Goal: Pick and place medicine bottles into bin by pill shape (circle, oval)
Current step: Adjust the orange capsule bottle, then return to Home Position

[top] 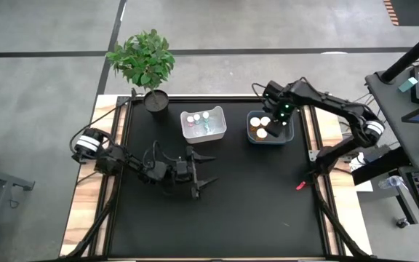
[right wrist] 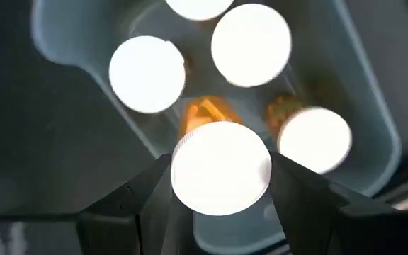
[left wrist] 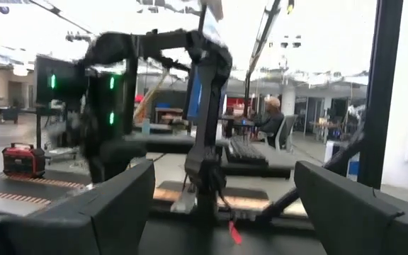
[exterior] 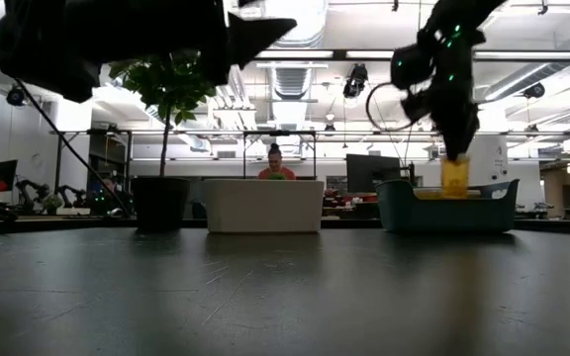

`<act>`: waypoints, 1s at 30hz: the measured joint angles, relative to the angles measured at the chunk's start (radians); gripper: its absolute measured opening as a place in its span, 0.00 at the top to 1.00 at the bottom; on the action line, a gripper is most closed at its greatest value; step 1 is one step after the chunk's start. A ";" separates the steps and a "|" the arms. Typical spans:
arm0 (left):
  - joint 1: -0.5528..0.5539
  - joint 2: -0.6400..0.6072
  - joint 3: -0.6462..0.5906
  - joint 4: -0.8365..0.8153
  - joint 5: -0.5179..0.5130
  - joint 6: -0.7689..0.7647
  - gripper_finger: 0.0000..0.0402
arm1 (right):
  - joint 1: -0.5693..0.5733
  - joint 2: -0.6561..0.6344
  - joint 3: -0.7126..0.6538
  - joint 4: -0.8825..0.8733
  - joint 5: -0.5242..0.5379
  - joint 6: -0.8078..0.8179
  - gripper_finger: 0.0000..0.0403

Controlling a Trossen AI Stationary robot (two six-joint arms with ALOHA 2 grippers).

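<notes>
Round white-capped amber bottle (right wrist: 221,168) between right tool (right wrist: 222,185) fingers, over blue-grey bin (right wrist: 374,134).

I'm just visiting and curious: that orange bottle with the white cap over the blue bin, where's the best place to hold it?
By its round white cap, from straight above. The amber bottle hangs upright, cap up, and the right end effector has a finger on each side of the cap. Its neighbours in the blue bin stand close, so a sideways approach would likely bump them.

Two bins (top: 204,131), one plant (top: 142,62), two arms (top: 326,102).
</notes>
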 joint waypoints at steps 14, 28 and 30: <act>-0.062 -0.512 -0.027 -0.787 -0.070 0.033 0.20 | 0.001 0.152 -0.057 0.104 0.056 0.025 0.44; -0.096 -0.938 -0.125 -1.367 -0.087 -0.078 0.30 | 0.049 -0.089 -0.095 0.137 0.060 0.136 0.31; -0.096 -1.012 -0.176 -1.365 -0.087 -0.079 0.34 | 0.086 -0.177 -0.120 0.189 0.060 0.162 0.33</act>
